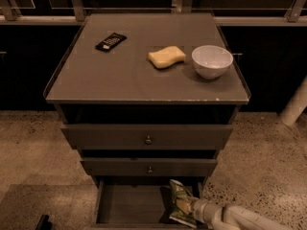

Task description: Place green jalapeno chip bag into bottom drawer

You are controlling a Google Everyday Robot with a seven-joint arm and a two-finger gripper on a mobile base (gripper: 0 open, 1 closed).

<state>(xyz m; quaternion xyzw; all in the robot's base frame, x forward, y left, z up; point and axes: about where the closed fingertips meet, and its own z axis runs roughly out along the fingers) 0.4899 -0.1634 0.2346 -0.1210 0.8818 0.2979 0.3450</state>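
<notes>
The green jalapeno chip bag point(180, 202) stands upright inside the open bottom drawer point(129, 205), at its right side. My gripper point(194, 208) reaches in from the lower right on a white arm and is shut on the bag's right edge. The bag's lower end is near the drawer's grey floor; whether it touches is hidden. The two upper drawers with round knobs are closed.
On the cabinet top point(96, 80) lie a small black wrapped bar point(111, 41), a yellow sponge point(166, 57) and a white bowl point(212, 61). A white post point(295, 104) stands at the right. Speckled floor surrounds the cabinet.
</notes>
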